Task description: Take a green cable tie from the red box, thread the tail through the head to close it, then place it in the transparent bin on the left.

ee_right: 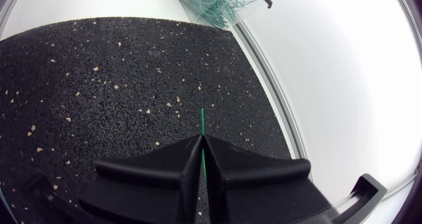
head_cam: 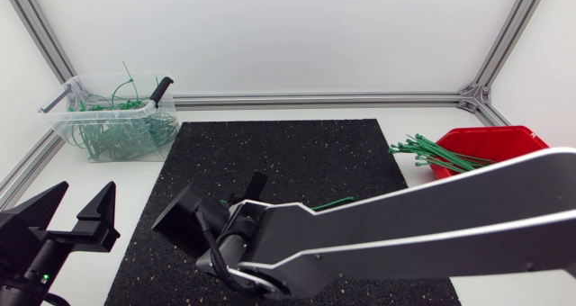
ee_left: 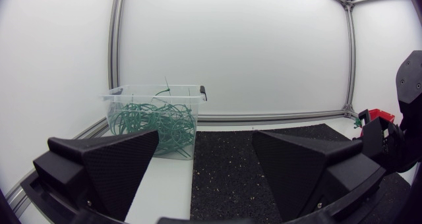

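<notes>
Black mat (head_cam: 297, 153): right claw (ee_right: 201, 140) clamped on green cable tie (ee_right: 202, 118), tip poking ahead; left claw (ee_left: 206, 138) apart.

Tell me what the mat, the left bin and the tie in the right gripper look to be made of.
Mat: likely rubber granulate, matte black, grainy with pale specks.
Bin: clear, slightly glossy plastic; the ties inside show through its walls.
Cable tie, pinched in the right gripper: thin green strip, probably nylon or similar plastic; finish too small to judge.
</notes>
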Robot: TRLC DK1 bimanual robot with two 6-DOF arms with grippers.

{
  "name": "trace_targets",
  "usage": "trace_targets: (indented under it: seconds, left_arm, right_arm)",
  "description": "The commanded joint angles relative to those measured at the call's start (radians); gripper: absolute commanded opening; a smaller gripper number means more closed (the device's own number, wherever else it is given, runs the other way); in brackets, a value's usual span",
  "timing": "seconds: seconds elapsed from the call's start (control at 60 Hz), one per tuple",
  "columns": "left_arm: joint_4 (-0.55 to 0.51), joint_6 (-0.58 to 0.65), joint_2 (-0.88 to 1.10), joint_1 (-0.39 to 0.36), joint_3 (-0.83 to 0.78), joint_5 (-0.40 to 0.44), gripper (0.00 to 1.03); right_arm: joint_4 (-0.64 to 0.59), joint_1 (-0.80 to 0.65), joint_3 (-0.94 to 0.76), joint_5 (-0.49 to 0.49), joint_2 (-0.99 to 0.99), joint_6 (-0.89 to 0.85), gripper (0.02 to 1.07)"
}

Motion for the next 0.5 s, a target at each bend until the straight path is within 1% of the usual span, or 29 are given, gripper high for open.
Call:
trace_targets:
  seconds: [0.0,0.05,0.067,0.1,0.183,0.233,0.317,0.333,0.383,0.483]
  left_arm:
    - [-0.028,-0.012,0.001,0.005,-0.038,-0.003,0.99]
    - [-0.028,-0.013,0.002,0.005,-0.038,-0.003,0.99]
    - [-0.028,-0.013,0.001,0.005,-0.038,-0.003,0.99]
    - [-0.028,-0.013,0.002,0.005,-0.038,-0.003,0.99]
    - [-0.028,-0.013,0.001,0.003,-0.038,-0.003,0.99]
    - [-0.028,-0.013,0.002,0.003,-0.038,-0.003,0.99]
    - [-0.027,-0.013,0.002,0.003,-0.038,-0.003,0.99]
    - [-0.028,-0.012,0.002,0.003,-0.038,-0.003,0.99]
    - [-0.028,-0.013,0.002,0.003,-0.038,-0.003,0.99]
    - [-0.027,-0.012,0.002,0.003,-0.038,-0.003,0.99]
  right_arm:
    - [0.004,0.013,0.026,0.015,0.041,0.026,0.17]
    - [0.004,0.016,0.026,0.015,0.047,0.030,0.17]
    - [0.004,0.018,0.026,0.015,0.049,0.030,0.19]
    - [0.004,0.020,0.024,0.015,0.050,0.030,0.26]
    - [0.001,0.021,0.023,0.015,0.049,0.038,0.38]
    - [-0.001,0.024,0.019,0.013,0.044,0.039,0.50]
    - [-0.007,0.027,0.018,0.012,0.035,0.049,0.61]
    - [-0.011,0.029,0.016,0.009,0.032,0.053,0.65]
    - [-0.011,0.030,0.012,0.003,0.022,0.056,0.71]
    - [-0.011,0.026,0.000,-0.020,-0.005,0.058,0.72]
